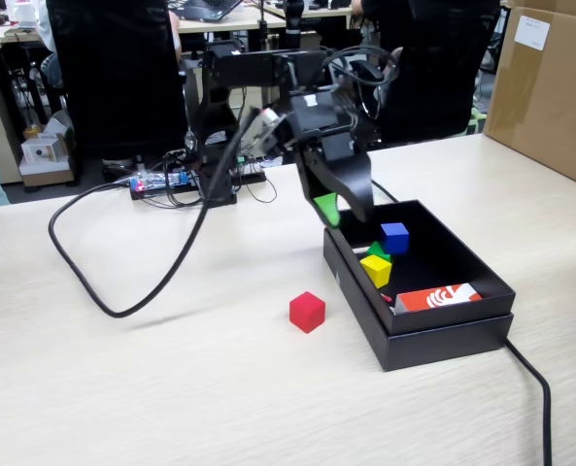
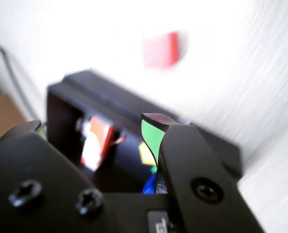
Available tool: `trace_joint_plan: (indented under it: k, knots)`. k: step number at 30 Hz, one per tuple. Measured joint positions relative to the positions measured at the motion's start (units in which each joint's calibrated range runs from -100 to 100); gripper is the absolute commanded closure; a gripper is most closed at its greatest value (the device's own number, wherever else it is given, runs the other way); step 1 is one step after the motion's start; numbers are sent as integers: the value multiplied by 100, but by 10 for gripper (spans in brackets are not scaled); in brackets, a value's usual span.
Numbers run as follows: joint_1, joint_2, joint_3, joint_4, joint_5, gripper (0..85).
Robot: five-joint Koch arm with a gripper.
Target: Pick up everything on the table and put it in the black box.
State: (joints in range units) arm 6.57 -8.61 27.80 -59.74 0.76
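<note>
Gripper [image 1: 338, 209] open, empty, over black box [image 1: 443, 335] far-left rim | red cube [image 1: 307, 312] on table [image 1: 171, 388] left of box | I might knock it away.

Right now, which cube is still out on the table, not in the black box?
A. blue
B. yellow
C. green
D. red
D: the red cube sits on the table left of the box in the fixed view, while the blue, yellow and green cubes lie inside it.
</note>
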Motion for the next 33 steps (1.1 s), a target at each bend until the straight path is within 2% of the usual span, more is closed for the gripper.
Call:
trace_joint_plan:
  k: [7,18,22,24,25,26,33]
  knots:
    - [-361,608,-411,0,-332,414]
    - [-405,2265,55,0,-449,424]
    - [-386,2706,256,0,-454,531]
    - [-361,2913,256,0,-454,612]
    - [-352,2990,265,0,-454,694]
    - [-342,3120,466,0,-449,725]
    - [-332,2757,438,0,-366,739]
